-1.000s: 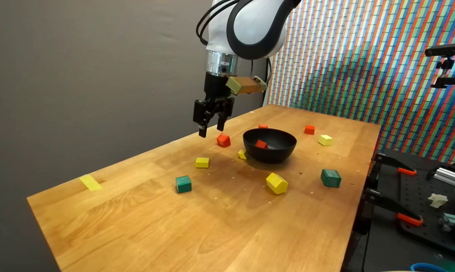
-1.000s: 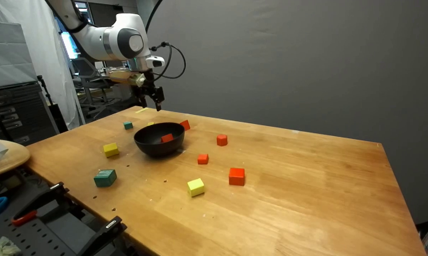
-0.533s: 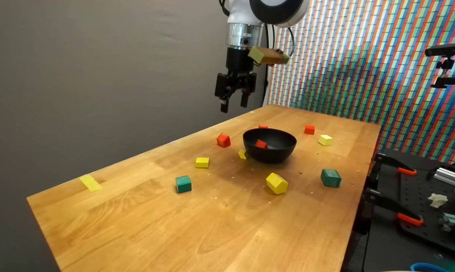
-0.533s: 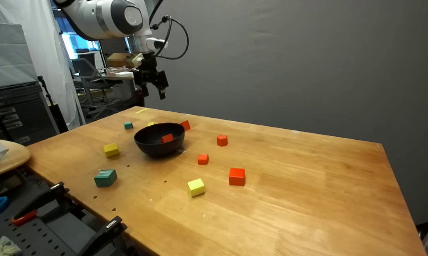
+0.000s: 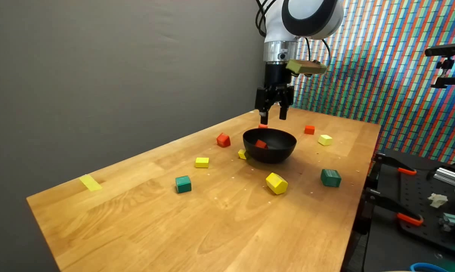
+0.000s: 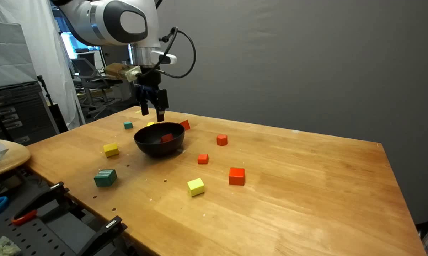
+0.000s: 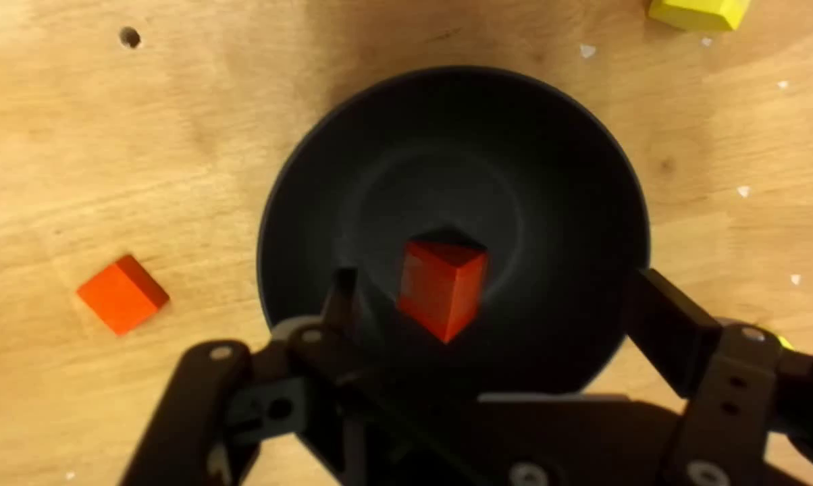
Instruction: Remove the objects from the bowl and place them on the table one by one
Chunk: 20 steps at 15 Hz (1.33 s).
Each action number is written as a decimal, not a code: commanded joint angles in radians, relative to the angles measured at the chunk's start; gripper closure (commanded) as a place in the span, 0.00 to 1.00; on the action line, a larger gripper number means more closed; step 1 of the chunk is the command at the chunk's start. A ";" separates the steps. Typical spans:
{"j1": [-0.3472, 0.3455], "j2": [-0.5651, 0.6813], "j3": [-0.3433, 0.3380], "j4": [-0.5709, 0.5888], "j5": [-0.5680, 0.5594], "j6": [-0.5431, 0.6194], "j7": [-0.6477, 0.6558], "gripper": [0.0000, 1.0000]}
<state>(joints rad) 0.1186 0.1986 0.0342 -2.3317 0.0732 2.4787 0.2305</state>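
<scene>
The black bowl [image 5: 271,155] stands upright on the wooden table [image 5: 155,226]. A single red block [image 7: 441,290] lies tilted inside it, off the middle of the floor in the wrist view. My gripper [image 6: 153,115] hangs above the bowl with its fingers spread wide and nothing between them. From the wrist, the fingertips [image 7: 497,290] frame the red block, one over the bowl's inside and one at its rim. Outside the bowl sit other blocks, among them a red one [image 5: 223,140], a yellow one [image 5: 277,183] and a green one [image 5: 331,178].
More blocks lie spread round the bowl, such as a small red block [image 6: 203,159], a larger red block [image 6: 237,176] and a pale yellow block [image 6: 196,187]. A flat yellow tape strip [image 5: 90,182] marks a table edge. Black clamps [image 5: 393,162] grip the opposite edge.
The gripper has risen away from beside the red block left on the table, travelled across to the bowl and come down some way above it. Bowl and blocks have stayed put.
</scene>
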 commanded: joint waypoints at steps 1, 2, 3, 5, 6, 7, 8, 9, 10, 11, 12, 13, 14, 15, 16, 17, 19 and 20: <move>-0.035 0.042 0.013 -0.010 0.047 0.034 -0.048 0.00; -0.042 0.061 0.016 -0.001 0.063 0.035 -0.056 0.00; -0.045 0.077 0.019 0.007 0.078 0.042 -0.064 0.00; -0.046 0.107 0.026 0.020 0.098 0.062 -0.074 0.00; -0.045 0.121 0.030 0.026 0.105 0.071 -0.078 0.00; -0.037 0.139 0.027 0.030 0.096 0.097 -0.066 0.00; -0.025 0.159 0.016 0.032 0.067 0.141 -0.042 0.00; -0.014 0.186 0.003 0.034 0.041 0.198 -0.025 0.00; -0.008 0.204 -0.003 0.036 0.027 0.241 -0.021 0.00; 0.002 0.229 -0.013 0.040 0.009 0.283 -0.012 0.00; 0.011 0.248 -0.022 0.044 -0.005 0.314 -0.005 0.00; 0.021 0.266 -0.028 0.048 -0.015 0.341 0.000 0.00; 0.032 0.281 -0.037 0.051 -0.027 0.362 0.007 0.00; 0.041 0.294 -0.044 0.054 -0.032 0.376 0.012 0.00; 0.048 0.305 -0.049 0.056 -0.035 0.388 0.016 0.02; 0.056 0.313 -0.056 0.058 -0.039 0.396 0.021 0.27; 0.066 0.318 -0.065 0.058 -0.037 0.404 0.020 0.30; 0.069 0.317 -0.068 0.057 -0.034 0.407 0.021 0.37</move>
<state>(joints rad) 0.1608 0.5087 -0.0055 -2.2862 0.0566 2.8580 0.2248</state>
